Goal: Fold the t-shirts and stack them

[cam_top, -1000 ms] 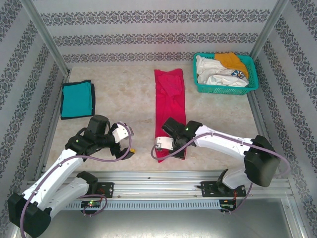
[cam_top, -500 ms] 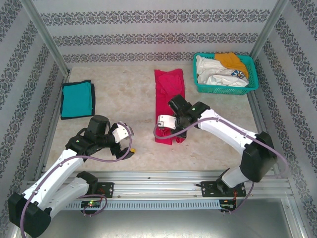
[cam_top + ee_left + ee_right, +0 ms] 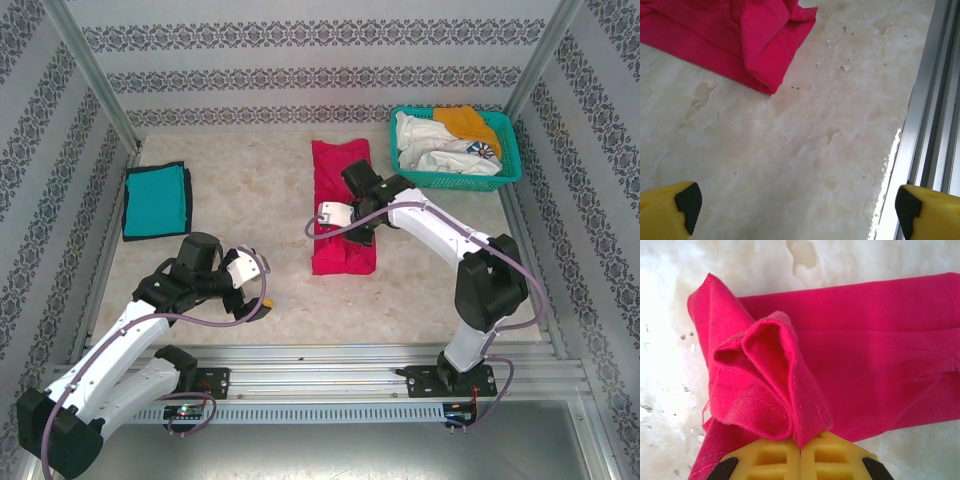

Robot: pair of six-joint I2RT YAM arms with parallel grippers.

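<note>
Yellow-padded and pinched tight, the right gripper [image 3: 800,452] holds a bunched hem of the plain pink-red cloth t-shirt [image 3: 865,390], raised over the long folded strip at mid-surface (the end-over-end fold looks half made). The left gripper [image 3: 795,210] hangs wide apart above the bare marbled surface [image 3: 805,150], holding nothing. Farther out, a teal t-shirt lies folded on a folded black one at far left. A white t-shirt [image 3: 425,140] and an orange t-shirt [image 3: 465,122] sit crumpled in the teal plastic mesh basket [image 3: 455,181]. By my reckoning, most of the work remains, with the stack only begun.
</note>
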